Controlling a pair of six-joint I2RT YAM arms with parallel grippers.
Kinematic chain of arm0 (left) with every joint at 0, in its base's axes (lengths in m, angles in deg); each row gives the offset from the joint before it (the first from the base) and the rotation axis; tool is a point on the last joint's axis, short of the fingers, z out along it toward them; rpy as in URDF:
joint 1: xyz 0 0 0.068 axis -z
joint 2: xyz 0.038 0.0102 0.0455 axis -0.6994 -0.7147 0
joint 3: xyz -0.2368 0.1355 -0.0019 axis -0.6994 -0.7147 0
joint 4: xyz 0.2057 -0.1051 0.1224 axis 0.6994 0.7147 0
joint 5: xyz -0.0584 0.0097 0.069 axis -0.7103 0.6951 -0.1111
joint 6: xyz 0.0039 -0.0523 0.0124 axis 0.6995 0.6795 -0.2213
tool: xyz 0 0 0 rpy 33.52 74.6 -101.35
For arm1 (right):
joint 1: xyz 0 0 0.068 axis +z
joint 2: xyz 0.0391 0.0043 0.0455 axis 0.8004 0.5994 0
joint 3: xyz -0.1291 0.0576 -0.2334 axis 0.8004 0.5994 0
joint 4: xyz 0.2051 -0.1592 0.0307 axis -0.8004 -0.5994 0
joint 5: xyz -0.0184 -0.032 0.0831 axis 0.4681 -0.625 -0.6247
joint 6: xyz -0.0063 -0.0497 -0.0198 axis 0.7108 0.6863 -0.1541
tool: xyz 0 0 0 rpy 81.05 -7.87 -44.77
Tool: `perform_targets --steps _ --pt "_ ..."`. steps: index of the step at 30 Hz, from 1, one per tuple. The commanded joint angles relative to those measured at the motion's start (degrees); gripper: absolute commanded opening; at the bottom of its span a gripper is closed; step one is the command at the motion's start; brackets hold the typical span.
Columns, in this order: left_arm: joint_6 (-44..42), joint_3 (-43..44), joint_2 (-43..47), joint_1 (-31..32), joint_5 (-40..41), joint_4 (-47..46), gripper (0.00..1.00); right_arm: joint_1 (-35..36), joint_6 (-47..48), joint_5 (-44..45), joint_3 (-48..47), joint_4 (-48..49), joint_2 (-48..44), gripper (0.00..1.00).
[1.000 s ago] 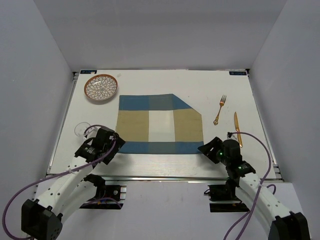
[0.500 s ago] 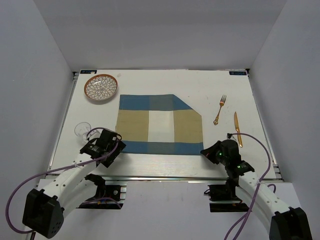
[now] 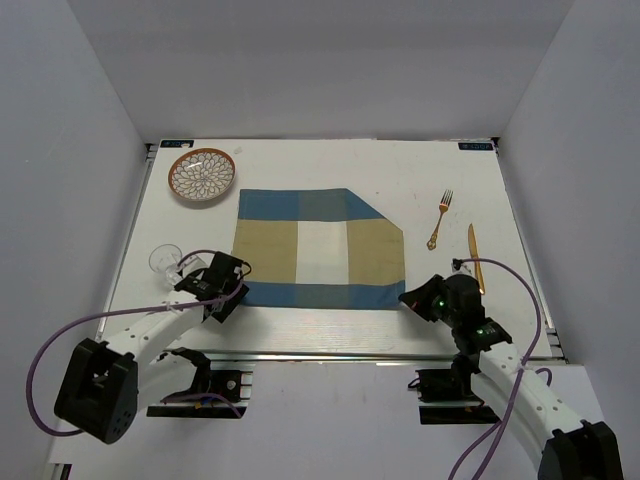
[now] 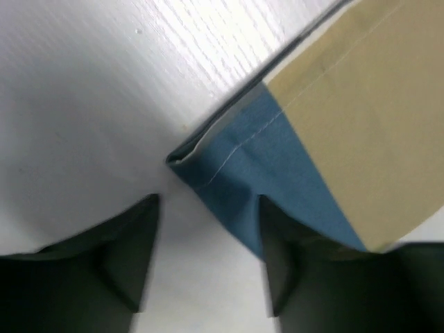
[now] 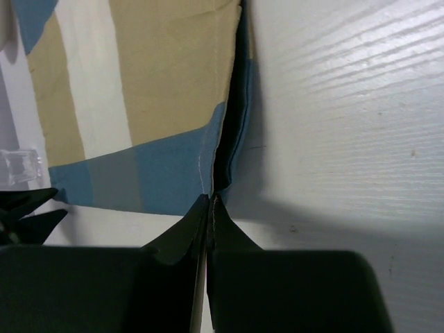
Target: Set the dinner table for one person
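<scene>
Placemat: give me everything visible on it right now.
The placemat is stitched cloth with blue border blocks, tan panels and a white centre. It lies flat in the middle of the table. Its far right corner is cut off diagonally, apparently folded under. The near left corner, slightly rumpled, sits between the open fingers of the left gripper. The right gripper is closed on the near right corner, where the edge looks lifted.

Bare bench (image 3: 420, 165) lies open behind the placemat (image 3: 320, 250) and between it and the fork (image 3: 440, 220). The knife (image 3: 475, 258) lies near the right claw (image 3: 409, 298). A glass (image 3: 165, 261) stands just beside the left claw (image 3: 236, 292). A plate (image 3: 202, 175) fills the far-left corner.
</scene>
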Motion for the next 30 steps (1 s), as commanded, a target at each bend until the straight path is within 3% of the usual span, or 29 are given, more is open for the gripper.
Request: perform_targets --steps 1,5,6,7,12,19,22,25,30 --pt "0.89 -1.63 -4.1 -0.3 1.35 -3.66 0.61 0.27 1.38 -2.1 -3.69 1.46 -1.28 0.0" --pt "0.98 -0.75 -9.72 -0.3 1.78 -6.13 0.31 0.27 2.52 -3.06 -5.53 0.93 -2.6 0.0" --pt "0.72 -0.4 -12.17 -0.3 2.05 -6.83 0.11 0.18 2.61 -3.24 -5.8 1.02 -2.95 0.0" --pt "0.72 0.65 -13.15 -0.3 2.22 -6.57 0.0 0.27 3.14 -3.5 -5.98 1.2 -2.95 0.0" --pt "-1.21 8.73 -12.91 0.23 3.36 0.87 0.0 0.18 6.39 -6.41 -12.8 0.76 -0.5 0.0" --pt "-11.13 26.92 9.47 0.23 3.28 10.3 0.0 0.18 9.2 -7.9 -29.23 -8.19 -4.09 0.0" --pt "-12.64 33.6 13.28 0.23 1.09 12.41 0.0 0.0 9.56 -6.76 -37.31 -13.29 -6.2 0.0" --pt "-13.86 40.45 12.77 0.23 -0.49 14.17 0.0 -0.08 9.99 -2.91 -45.84 -15.67 -5.33 0.0" --pt "-16.68 56.59 2.87 -0.91 -0.58 15.14 0.0 -0.26 14.38 0.18 -61.67 -17.87 10.37 0.0"
